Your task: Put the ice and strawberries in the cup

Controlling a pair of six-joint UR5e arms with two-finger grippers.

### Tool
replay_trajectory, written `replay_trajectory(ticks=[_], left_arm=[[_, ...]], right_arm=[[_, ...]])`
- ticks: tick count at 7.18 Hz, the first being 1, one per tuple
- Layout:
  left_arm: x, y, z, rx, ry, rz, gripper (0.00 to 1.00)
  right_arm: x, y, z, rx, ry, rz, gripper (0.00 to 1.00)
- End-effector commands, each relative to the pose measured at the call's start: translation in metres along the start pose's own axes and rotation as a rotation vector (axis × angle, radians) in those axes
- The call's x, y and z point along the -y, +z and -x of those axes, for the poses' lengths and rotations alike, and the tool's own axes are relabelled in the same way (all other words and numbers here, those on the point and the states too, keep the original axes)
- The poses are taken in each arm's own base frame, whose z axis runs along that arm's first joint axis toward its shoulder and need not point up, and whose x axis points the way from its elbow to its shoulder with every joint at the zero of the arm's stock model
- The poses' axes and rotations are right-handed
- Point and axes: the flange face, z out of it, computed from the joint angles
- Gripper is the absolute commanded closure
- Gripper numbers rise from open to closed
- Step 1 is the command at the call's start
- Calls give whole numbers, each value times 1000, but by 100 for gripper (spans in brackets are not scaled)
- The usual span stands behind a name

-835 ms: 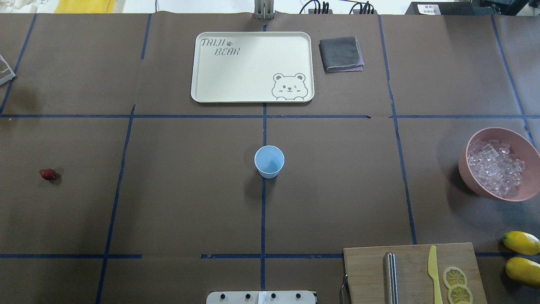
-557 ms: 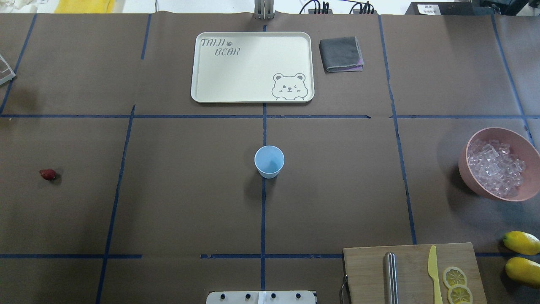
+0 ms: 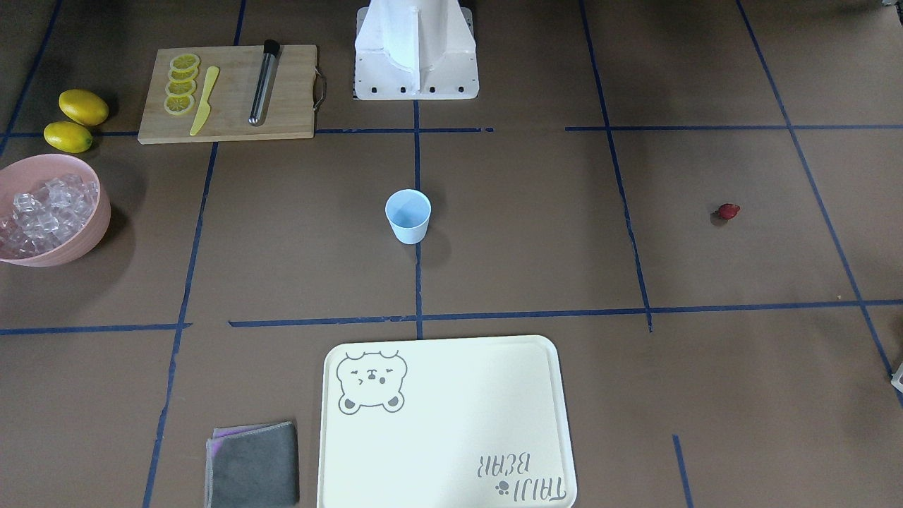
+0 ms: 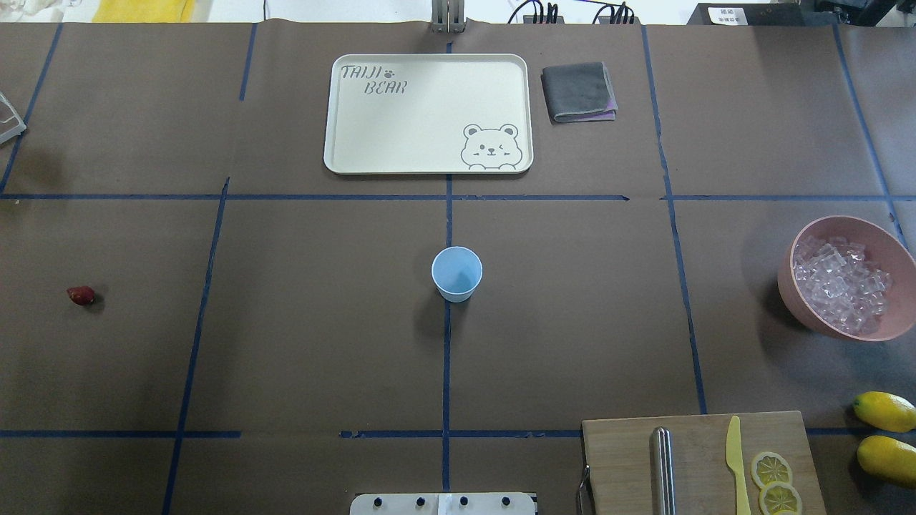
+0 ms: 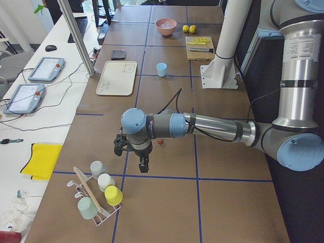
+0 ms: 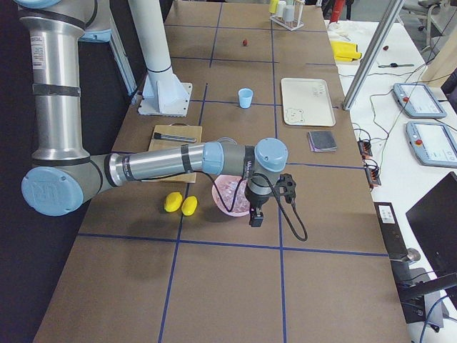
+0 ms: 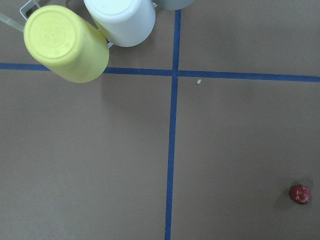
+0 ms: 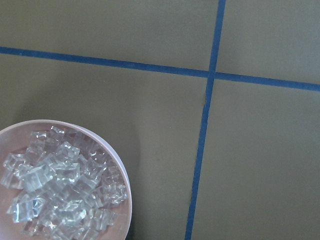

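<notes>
The pale-blue cup [image 4: 456,272] stands upright and empty at the table's middle; it also shows in the front view [image 3: 408,214]. The dark-red strawberry [image 4: 81,295] lies on the table far left and shows low right in the left wrist view [image 7: 300,194]. The ice [image 4: 841,285] fills the pink bowl [image 4: 844,220] at the far right, low left in the right wrist view [image 8: 60,185]. My left gripper [image 5: 144,164] hangs near the strawberry, shown only in the left side view. My right gripper [image 6: 255,218] hangs beside the bowl, shown only in the right side view. Both are open.
A cream bear tray [image 4: 429,114] and a folded grey cloth [image 4: 578,91] lie at the far side. A cutting board [image 4: 630,458] holds a metal rod, a yellow knife and lemon slices. Two lemons [image 4: 884,411] lie beside it. A rack of upturned cups [image 7: 65,42] stands past the strawberry.
</notes>
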Motion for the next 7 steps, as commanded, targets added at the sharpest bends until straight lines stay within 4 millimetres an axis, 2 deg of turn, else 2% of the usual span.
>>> replay_trajectory(ticks=[1,2,3,5,6,7], left_arm=[[-4,17,-30,-84,74,8,0],[1,40,-71,-149,58,41,0],[3,47,-97,-159,65,13,0],[4,52,-113,-139,7,3,0],[3,43,-122,-100,26,-29,0],[-2,43,-121,-99,25,-28,0]], right_arm=[[0,1,1,4,4,-1,0],[-9,8,-4,8,14,9,0],[-7,8,0,7,-19,-15,0],[-5,13,7,9,-46,-18,0],[-13,17,23,13,-66,-9,0],[-17,17,55,17,-53,-10,0]])
